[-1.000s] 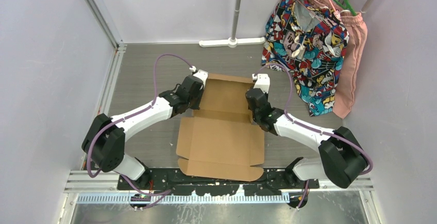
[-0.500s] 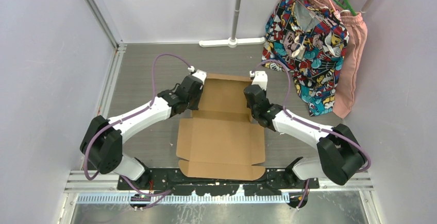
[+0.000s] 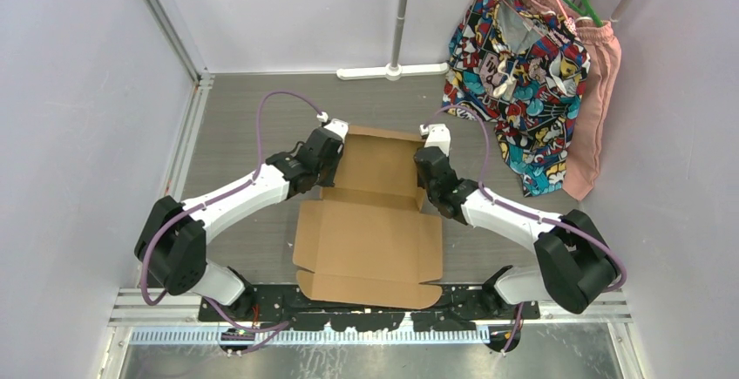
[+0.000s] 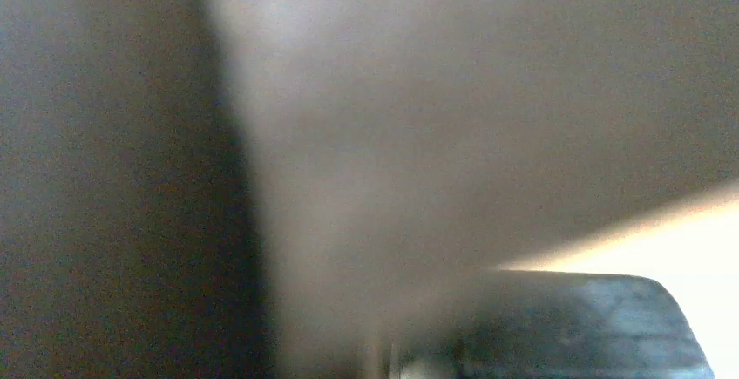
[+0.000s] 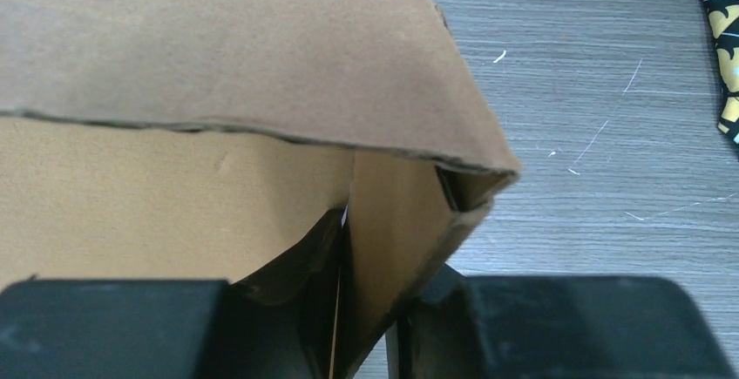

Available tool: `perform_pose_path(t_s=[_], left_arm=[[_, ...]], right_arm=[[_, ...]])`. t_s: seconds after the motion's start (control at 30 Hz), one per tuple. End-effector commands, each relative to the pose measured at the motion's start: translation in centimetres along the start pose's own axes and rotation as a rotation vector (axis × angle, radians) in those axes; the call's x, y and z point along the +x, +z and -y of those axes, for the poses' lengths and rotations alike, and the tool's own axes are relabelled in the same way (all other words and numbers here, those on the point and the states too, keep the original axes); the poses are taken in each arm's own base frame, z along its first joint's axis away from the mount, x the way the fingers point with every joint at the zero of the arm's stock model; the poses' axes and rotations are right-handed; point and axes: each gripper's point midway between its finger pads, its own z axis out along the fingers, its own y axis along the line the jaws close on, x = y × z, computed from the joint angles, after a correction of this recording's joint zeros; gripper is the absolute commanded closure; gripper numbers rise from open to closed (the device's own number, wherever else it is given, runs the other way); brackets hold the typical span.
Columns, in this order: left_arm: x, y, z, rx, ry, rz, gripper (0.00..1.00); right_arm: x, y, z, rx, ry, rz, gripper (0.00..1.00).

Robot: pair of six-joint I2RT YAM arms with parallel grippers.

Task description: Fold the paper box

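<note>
The paper box (image 3: 370,240) lies in the middle of the bench (image 3: 235,126). Its flat near half reaches towards the near edge, and its far half is already cupped upward between my two arms.

Over the last second the whole sheet has slid a little towards the left edge, and the near flap's corner now sits further left than it did. The right arm has drawn in with it.

The right gripper (image 3: 429,154) sits on the right wall of the far half. In its wrist view the folded-over wall (image 5: 218,48) stands between the fingers (image 5: 558,318), close against one of them, with a dark gap on the other side. The jaws are narrow around the cardboard, but I can't tell whether they actually pinch it or have just let go.

The left gripper (image 3: 338,139) sits at the left wall. Its camera is pressed so close to the cardboard that everything blurs, so I can't tell its state either.

I read the sideways drift as the walls being squared up rather than as real progress. Both side walls look raised, while the near half is not yet brought over. If the right side has slackened, I'd expect that doubled wall to spring back open
</note>
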Motion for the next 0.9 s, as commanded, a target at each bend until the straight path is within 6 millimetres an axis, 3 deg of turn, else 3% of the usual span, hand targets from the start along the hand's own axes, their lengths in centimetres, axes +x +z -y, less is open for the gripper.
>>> perform_pose_path(t_s=[0.0,0.73,0.87], left_arm=[[-3.7,-1.0,3.8,0.147,0.003,0.123,0.82],[-3.7,-0.4,3.4,0.111,-0.004,0.109,0.82],[-3.5,-0.1,3.2,0.097,-0.006,0.1,0.82]], right_arm=[[-1.3,-0.7,-1.8,-0.092,-0.013,0.042,0.7],[-2.2,-2.5,-2.1,-0.152,0.043,0.066,0.46],[-1.4,-2.8,-1.7,-0.147,0.056,0.054,0.31]])
